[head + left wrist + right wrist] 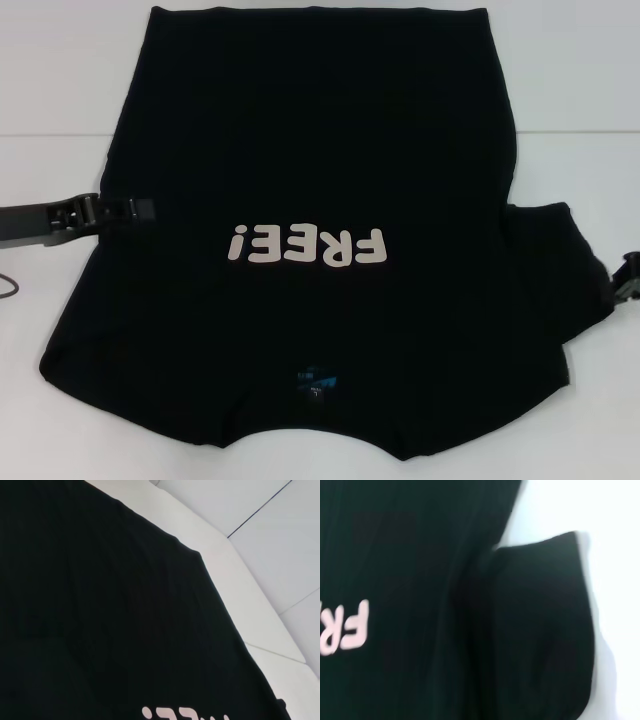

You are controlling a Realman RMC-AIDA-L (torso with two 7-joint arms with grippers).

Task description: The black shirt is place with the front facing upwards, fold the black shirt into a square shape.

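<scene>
White counter (60,90) carries the soft, limp black shirt (320,160); best pinched at the sleeves, though I cannot tell either tool's opening.

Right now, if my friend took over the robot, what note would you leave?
Left gripper: at the black shirt's left edge, raised above the table.
Right gripper: at the right edge of the head view, beside the right sleeve.
Shirt lies face up, "FREE!" lettering showing, collar nearest the robot.
Done: the left sleeve is out of sight, perhaps tucked in.
Left: right sleeve, then folding into a square.
</scene>
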